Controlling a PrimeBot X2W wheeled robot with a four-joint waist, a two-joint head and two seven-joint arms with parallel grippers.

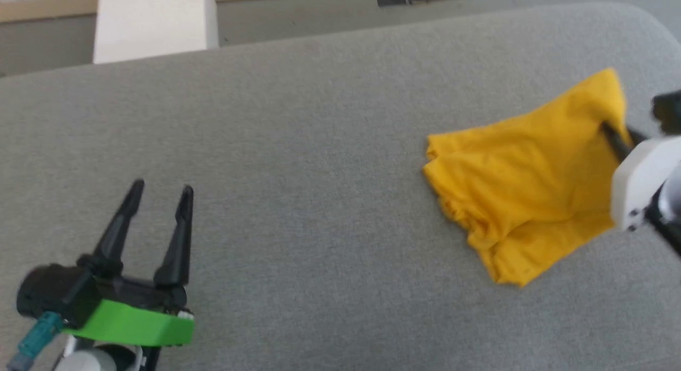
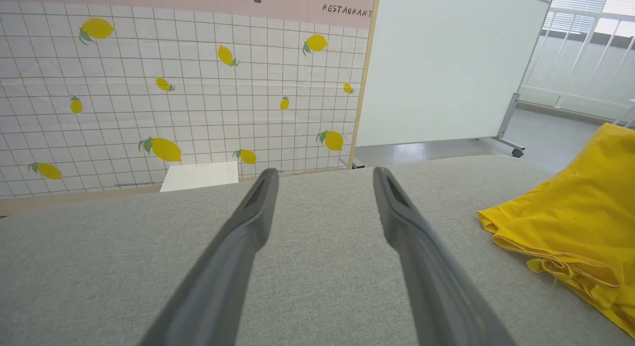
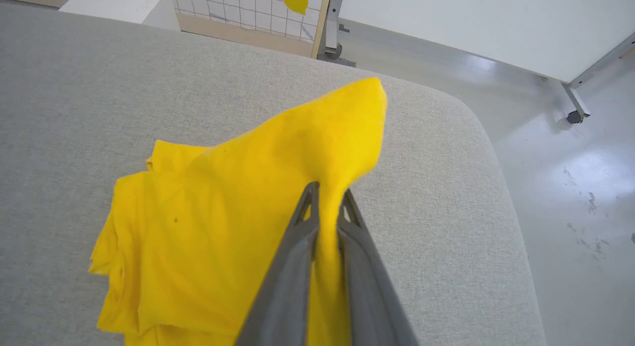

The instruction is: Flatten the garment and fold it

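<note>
The garment (image 1: pixel 526 174) is a plain yellow bundle, folded over on itself, lying on the right part of the grey padded table (image 1: pixel 298 126). My right gripper (image 3: pixel 327 194) is shut on a fold of the garment (image 3: pixel 223 222) and lifts one corner up into a peak. In the head view the right gripper (image 1: pixel 612 134) comes in from the right edge, its dark fingers pinching the cloth. My left gripper (image 1: pixel 162 192) stands open at the lower left, far from the garment, nothing between its fingers. The left gripper (image 2: pixel 325 179) hovers over bare table, with the garment (image 2: pixel 570 227) off to its right.
The table's rounded far corner (image 3: pixel 471 112) drops off to a glossy floor (image 3: pixel 570 177). A white block (image 1: pixel 154 22) stands beyond the far edge. Behind it are a lemon-patterned tiled wall panel (image 2: pixel 173 88) and a white wheeled board (image 2: pixel 446 63).
</note>
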